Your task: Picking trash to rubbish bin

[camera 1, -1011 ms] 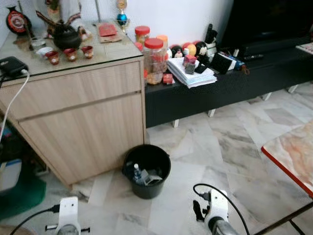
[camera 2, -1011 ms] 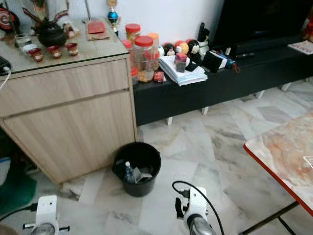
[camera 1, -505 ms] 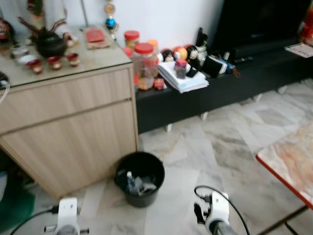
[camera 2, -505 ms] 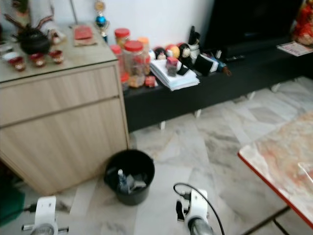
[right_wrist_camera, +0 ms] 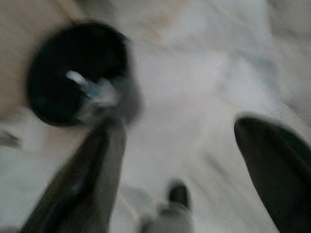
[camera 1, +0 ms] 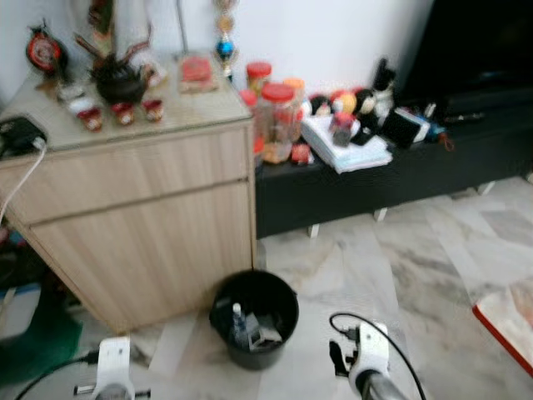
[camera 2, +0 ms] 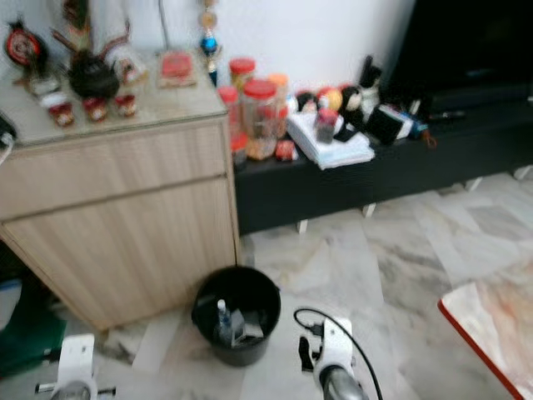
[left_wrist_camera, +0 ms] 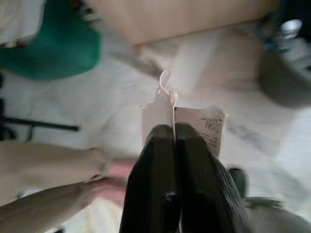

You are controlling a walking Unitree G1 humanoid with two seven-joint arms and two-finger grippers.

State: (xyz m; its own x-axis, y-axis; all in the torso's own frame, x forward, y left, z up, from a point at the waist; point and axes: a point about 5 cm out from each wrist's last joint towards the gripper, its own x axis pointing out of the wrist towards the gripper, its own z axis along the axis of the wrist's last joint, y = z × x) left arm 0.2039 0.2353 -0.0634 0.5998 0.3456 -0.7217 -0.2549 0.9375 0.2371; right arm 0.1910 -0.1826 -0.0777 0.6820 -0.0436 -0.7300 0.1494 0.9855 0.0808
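Marble floor (camera 1: 416, 267) beneath left fingers (left_wrist_camera: 165, 150) pinching printed receipt (left_wrist_camera: 206, 124), text unreadable.

Left tool (left_wrist_camera: 174, 133): fingers pressed together, pinching a paper scrap (left_wrist_camera: 201, 124). Right tool (right_wrist_camera: 194, 145): fingers spread wide, pointing downward. Both arms low.

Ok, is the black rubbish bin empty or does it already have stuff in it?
Not empty. The black rubbish bin stands upright on the floor beside the wooden cabinet, and a small bottle and some crumpled trash lie inside it.
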